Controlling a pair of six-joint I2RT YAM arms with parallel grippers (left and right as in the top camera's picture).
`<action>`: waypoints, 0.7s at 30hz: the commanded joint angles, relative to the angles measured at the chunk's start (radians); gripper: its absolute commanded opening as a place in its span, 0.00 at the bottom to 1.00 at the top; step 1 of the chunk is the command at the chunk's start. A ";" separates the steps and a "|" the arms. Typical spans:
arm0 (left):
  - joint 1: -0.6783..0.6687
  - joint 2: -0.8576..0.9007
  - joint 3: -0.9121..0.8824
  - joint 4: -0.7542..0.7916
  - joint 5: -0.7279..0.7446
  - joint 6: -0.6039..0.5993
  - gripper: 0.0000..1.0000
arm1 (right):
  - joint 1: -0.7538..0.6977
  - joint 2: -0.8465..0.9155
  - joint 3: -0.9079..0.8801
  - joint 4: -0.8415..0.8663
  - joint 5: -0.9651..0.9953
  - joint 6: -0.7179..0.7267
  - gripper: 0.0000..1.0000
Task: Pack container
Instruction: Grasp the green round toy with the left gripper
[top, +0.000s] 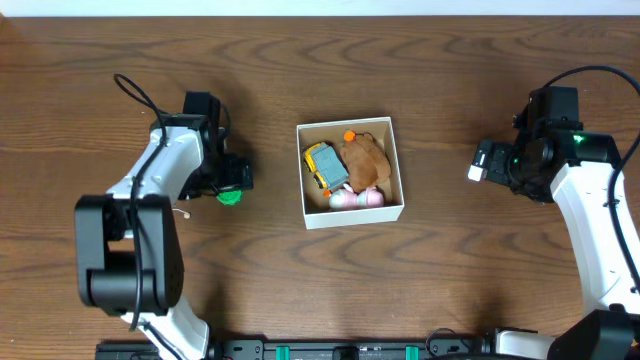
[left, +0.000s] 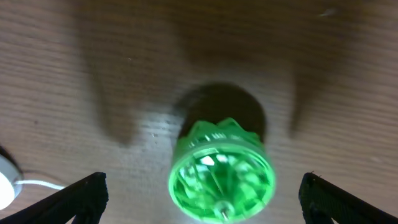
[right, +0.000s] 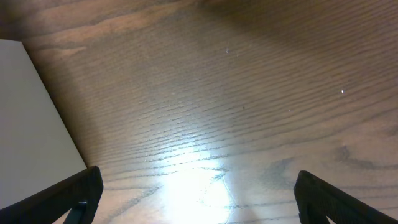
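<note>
Item: container, square, shallow, open-topped, with white walls and a brown cardboard inside. It sits mid-surface, slightly turned against the wood grain of the surface.

Contents of the container:
- toy car, yellow and grey, by the wall nearest the left arm
- brown plush, just beside the car on the side towards the right arm
- pink toy, along the wall nearest the robot
- small orange piece, by the far wall (too small to identify)

Outside the container:
- green toy, translucent and ribbed, on the surface well apart from the container on the left-arm side
- left gripper, over the green toy; jaws spread wide, one finger to each side of it, neither touching
- right gripper, on the opposite side of the container and near it, pointing almost straight down; jaws spread wide with only bare surface between them (a pale wall, apparently the container's, shows at the edge of the right wrist view)
</note>
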 joint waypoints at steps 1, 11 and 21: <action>0.003 0.029 0.013 0.005 -0.001 -0.005 0.98 | -0.003 0.003 -0.005 -0.002 -0.003 -0.014 0.99; 0.003 0.056 0.011 0.011 -0.001 -0.005 0.98 | -0.003 0.003 -0.005 -0.008 -0.003 -0.014 0.99; 0.003 0.060 0.011 0.011 -0.001 -0.005 0.80 | -0.003 0.003 -0.005 -0.015 -0.003 -0.014 0.99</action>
